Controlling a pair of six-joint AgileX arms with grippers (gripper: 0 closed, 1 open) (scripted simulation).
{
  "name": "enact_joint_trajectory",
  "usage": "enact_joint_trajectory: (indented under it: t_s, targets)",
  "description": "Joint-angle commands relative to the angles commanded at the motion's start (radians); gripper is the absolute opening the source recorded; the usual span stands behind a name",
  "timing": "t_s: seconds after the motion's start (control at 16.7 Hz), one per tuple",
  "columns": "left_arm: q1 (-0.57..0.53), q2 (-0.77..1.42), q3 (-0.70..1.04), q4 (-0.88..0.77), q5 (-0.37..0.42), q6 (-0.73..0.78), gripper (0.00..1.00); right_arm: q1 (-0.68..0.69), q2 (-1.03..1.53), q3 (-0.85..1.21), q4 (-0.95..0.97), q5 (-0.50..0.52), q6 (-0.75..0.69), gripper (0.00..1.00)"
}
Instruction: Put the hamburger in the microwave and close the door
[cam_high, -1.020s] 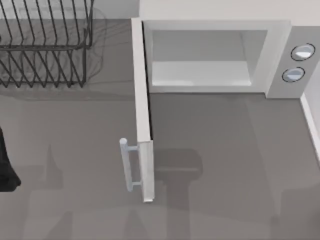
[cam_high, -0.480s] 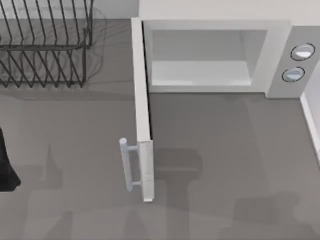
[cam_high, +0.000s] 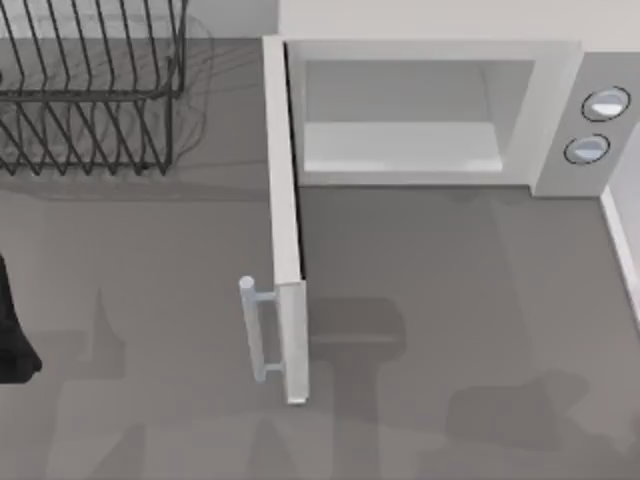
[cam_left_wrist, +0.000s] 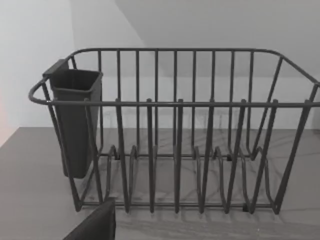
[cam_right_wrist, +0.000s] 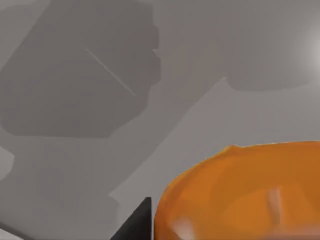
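- parked at the top view's left edge: left arm (cam_high: 12, 340); grip state cannot be told.
- black wire dish rack (cam_high: 90, 90), back left.
- door (cam_high: 285, 230) swung wide open, bar handle (cam_high: 252, 328) leftward.
- microwave (cam_high: 545, 110) cavity bare; no readable writing.
- hamburger (cam_right_wrist: 240, 192) close under the right wrist camera; right grip cannot be told.

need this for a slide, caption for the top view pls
Open microwave with its door swung out beside a black wire dish rack on a grey table.
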Motion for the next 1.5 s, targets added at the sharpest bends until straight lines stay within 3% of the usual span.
enact_joint_trajectory:
  t_s: [0.36, 0.96, 1.2, 1.5]
  targets:
    - [0.000, 0.000, 0.000, 0.000, 0.000, 0.000, 1.00, 0.238, 0.272, 0.128, 0.342, 0.101, 0.291, 0.00]
    - [0.000, 0.000, 0.000, 0.000, 0.000, 0.000, 1.00, 0.742, 0.804, 0.300, 1.315, 0.428, 0.921, 0.00]
    - [0.000, 0.000, 0.000, 0.000, 0.000, 0.000, 1.00, 0.865, 0.907, 0.319, 1.582, 0.581, 1.055, 0.00]
    - [0.000, 0.000, 0.000, 0.000, 0.000, 0.000, 1.00, 0.919, 0.936, 0.339, 1.683, 0.672, 1.107, 0.00]
